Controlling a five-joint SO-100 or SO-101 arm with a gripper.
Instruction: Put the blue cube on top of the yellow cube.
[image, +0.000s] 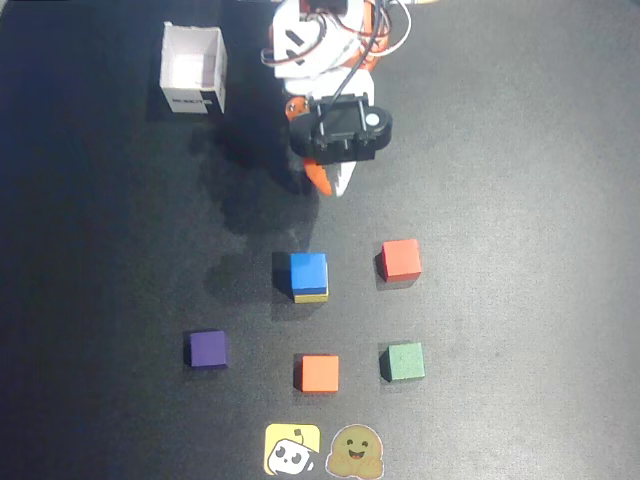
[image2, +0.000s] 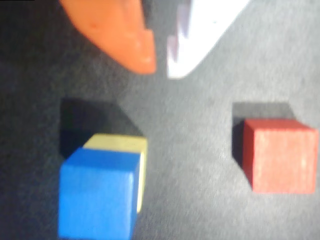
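Blue cube (image: 309, 270) sits mid-frame atop the yellow cube (image: 313, 297) — edges slightly offset — with bare tabletop (image: 520, 180) between it and the empty, narrowly parted gripper (image2: 160, 67) above.

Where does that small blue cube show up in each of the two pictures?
Overhead view: the small matte blue cube sits near the centre, atop the pale yellow cube.
Wrist view: bottom left, below the jaws.
Shared landmark: the red cube on its right in both.
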